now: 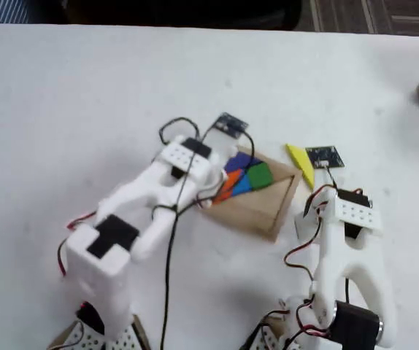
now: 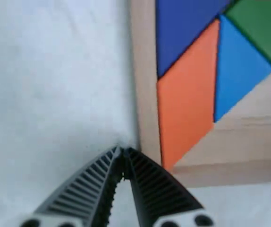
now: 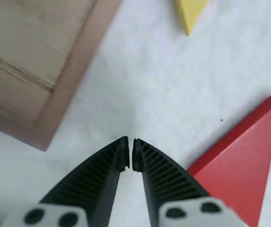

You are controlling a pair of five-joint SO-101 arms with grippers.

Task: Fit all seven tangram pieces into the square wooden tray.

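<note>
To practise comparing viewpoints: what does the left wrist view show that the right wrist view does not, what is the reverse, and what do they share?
Left wrist view, not the right: four pieces lying in the tray, dark blue, orange, light blue and green, plus the left gripper, shut. Right wrist view, not the left: a yellow piece and a red piece on the table outside the tray, plus the right gripper, shut. Both: tray rim and table.
</note>
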